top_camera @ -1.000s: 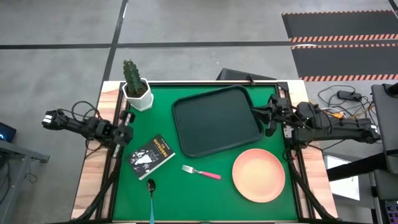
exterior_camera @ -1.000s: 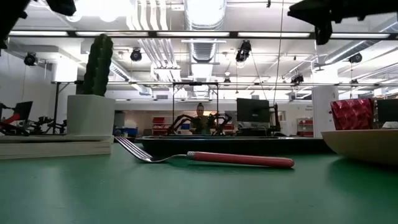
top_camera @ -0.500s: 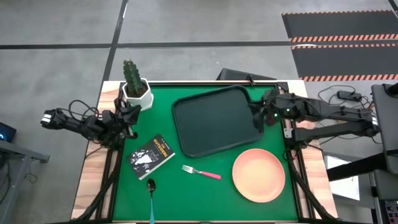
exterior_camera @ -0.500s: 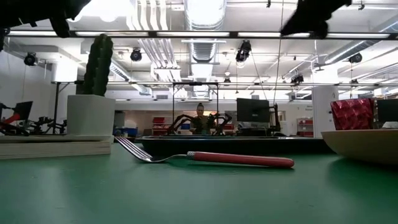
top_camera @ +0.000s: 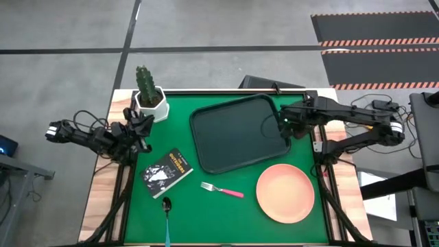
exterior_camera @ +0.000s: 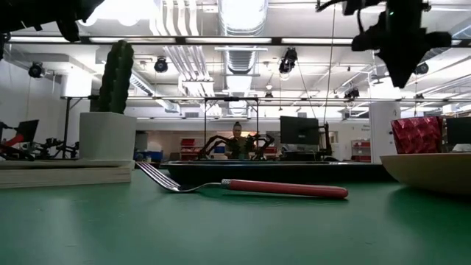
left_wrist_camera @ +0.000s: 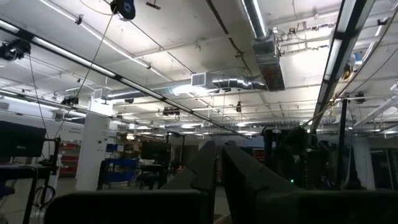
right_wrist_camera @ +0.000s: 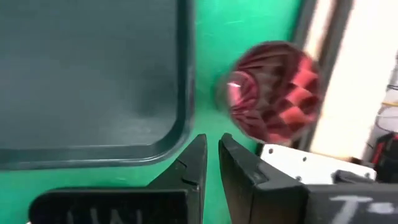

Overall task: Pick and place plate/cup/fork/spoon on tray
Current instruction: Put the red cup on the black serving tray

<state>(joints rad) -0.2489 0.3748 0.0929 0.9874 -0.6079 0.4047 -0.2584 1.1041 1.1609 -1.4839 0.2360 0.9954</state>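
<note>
My right claw [top_camera: 284, 127] has turned and dropped since a second ago, and now hangs over the right rim of the tray [top_camera: 236, 132]. Its fingers [right_wrist_camera: 198, 163] are nearly together, only a narrow slit between them, and they hold nothing. Past them I see the tray's corner [right_wrist_camera: 93, 74] on one side and the cup [right_wrist_camera: 273, 93] on the other, standing on the green desk [top_camera: 206, 213] just beside the tray's rim. In the low view the cup [exterior_camera: 417, 135] shows at the far right, behind the plate [exterior_camera: 430, 171].

My left claw [top_camera: 142, 123] has moved and turned toward the cactus pot [top_camera: 151, 103] since a second ago; it now sits near the pot at the desk's left edge, fingers [left_wrist_camera: 208, 165] close together and empty.

Nothing else has shifted. The plate [top_camera: 285, 193] lies on the desk near the tray's front right corner. The fork [top_camera: 222, 189] lies between the plate and the black book [top_camera: 167, 172], and the spoon [top_camera: 167, 211] lies at the front edge below the book. The tray is bare.
</note>
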